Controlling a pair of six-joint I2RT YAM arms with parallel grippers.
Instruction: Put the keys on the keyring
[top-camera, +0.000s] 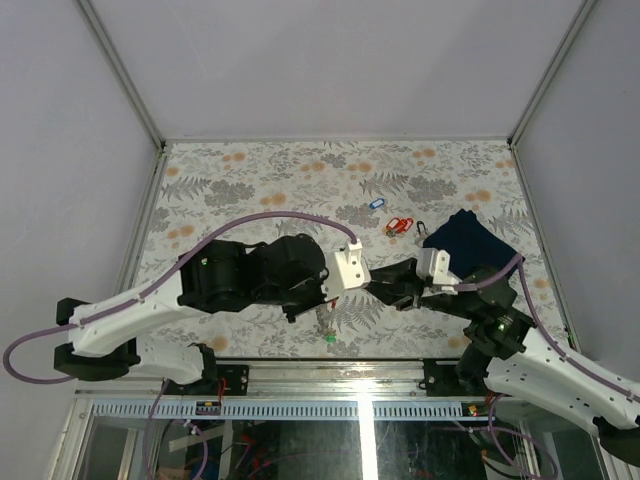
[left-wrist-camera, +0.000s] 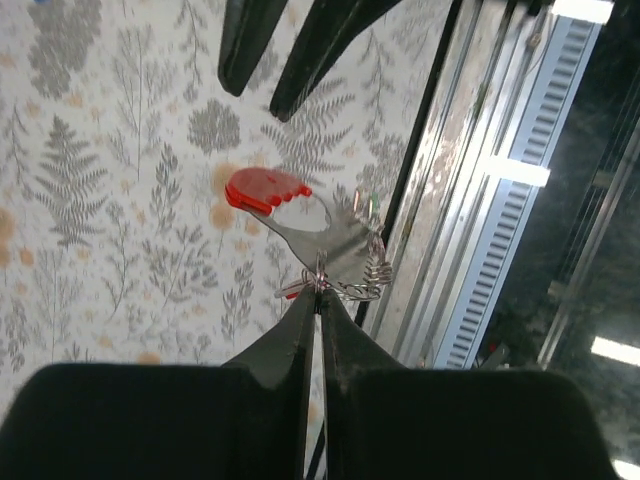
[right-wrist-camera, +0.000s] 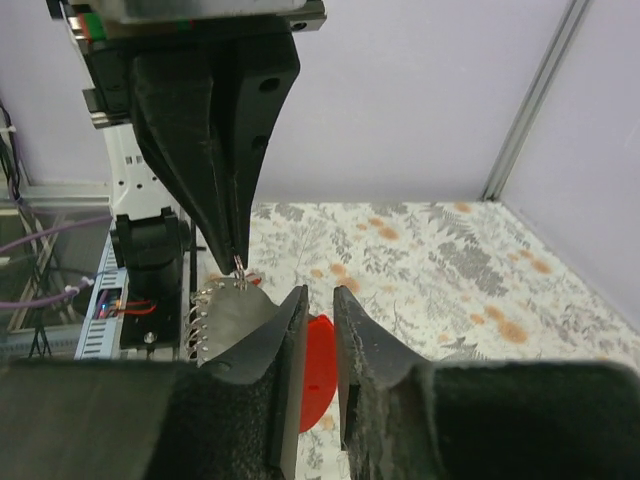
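Where our left gripper (left-wrist-camera: 318, 292) bites: its jaws are pressed together on a thin silvery wire keyring (left-wrist-camera: 320, 282), held up off the fern-printed table (top-camera: 250, 180), we judge so that the ring is fixed and open to reach from both sides.
Key at the ring: a small silvery metal key with an oblong red plastic tag (left-wrist-camera: 268, 190) sticks out from the ring toward our other arm. It looks threaded already, though we cannot make out the wire passing through its hole.
Beaded piece: a short silvery coil or chain (left-wrist-camera: 375, 275) hangs just beside the ring; we cannot tell what it is.
Right gripper (right-wrist-camera: 320, 296): its jaws are parted by a narrow gap and pinch nothing, facing the ring and just short of the red tag. We judge it is placed to steady the key or push it along the wire.
Loose keys: a blue-tagged key (top-camera: 376, 203) and a red-tagged cluster (top-camera: 398, 226) lie on the table well beyond the ring. A green-tagged one (top-camera: 330, 338) is not loose but hangs with the held ring.
Dark navy folded cloth (top-camera: 470, 238): beyond the ring on the right arm's side, no part of the job.
Progress: early, we judge, with several keys not yet on the ring.
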